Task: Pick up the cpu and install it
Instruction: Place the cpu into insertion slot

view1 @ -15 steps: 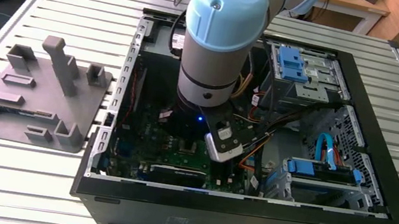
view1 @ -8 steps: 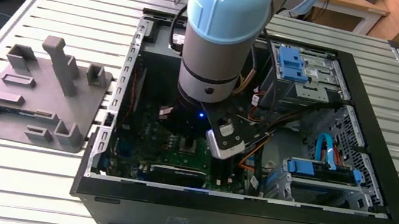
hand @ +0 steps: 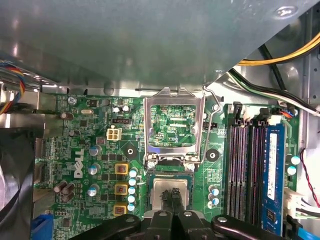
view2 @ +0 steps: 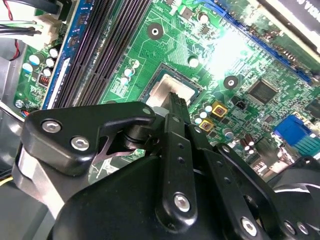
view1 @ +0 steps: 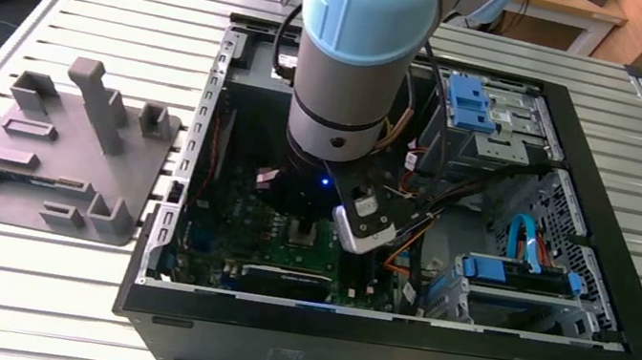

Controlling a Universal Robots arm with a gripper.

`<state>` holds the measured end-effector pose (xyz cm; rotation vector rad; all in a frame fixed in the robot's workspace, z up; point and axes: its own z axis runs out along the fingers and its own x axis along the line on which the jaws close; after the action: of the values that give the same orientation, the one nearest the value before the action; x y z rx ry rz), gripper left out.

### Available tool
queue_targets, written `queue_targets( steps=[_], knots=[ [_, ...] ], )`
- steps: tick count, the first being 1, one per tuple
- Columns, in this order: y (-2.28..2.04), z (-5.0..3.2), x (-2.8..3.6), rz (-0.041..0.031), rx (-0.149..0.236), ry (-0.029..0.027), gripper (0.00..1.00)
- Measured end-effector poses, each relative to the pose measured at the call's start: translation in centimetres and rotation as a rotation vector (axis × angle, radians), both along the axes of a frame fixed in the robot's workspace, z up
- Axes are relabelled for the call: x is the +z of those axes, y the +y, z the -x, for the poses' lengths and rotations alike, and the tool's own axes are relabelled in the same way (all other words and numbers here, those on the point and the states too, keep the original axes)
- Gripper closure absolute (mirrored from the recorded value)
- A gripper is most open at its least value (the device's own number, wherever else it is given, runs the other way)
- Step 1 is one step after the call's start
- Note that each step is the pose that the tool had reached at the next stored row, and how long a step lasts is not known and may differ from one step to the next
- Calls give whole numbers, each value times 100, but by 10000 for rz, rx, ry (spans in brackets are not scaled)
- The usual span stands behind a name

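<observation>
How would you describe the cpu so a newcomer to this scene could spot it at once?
Find the open computer case, then its green motherboard. Near the board's middle, beside the flipped-open hollow metal frame, the cpu sits under the gripper: a small flat square with a plain silver-grey top.

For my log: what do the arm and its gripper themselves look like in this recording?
The silver-grey cylindrical robot arm carries a rounded light-blue joint cap and a black band, with a small blue light on its black wrist. The black jointed link-bar gripper is studded with silver screws.
</observation>
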<state>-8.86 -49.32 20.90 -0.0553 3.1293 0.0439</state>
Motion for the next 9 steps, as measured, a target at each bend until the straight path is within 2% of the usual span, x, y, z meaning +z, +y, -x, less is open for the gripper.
queue_targets(
  steps=[5, 9],
  knots=[
    [0, 0, 71, -2, -1, -1, 89],
    [0, 0, 84, -2, -1, -1, 89]
  ],
)
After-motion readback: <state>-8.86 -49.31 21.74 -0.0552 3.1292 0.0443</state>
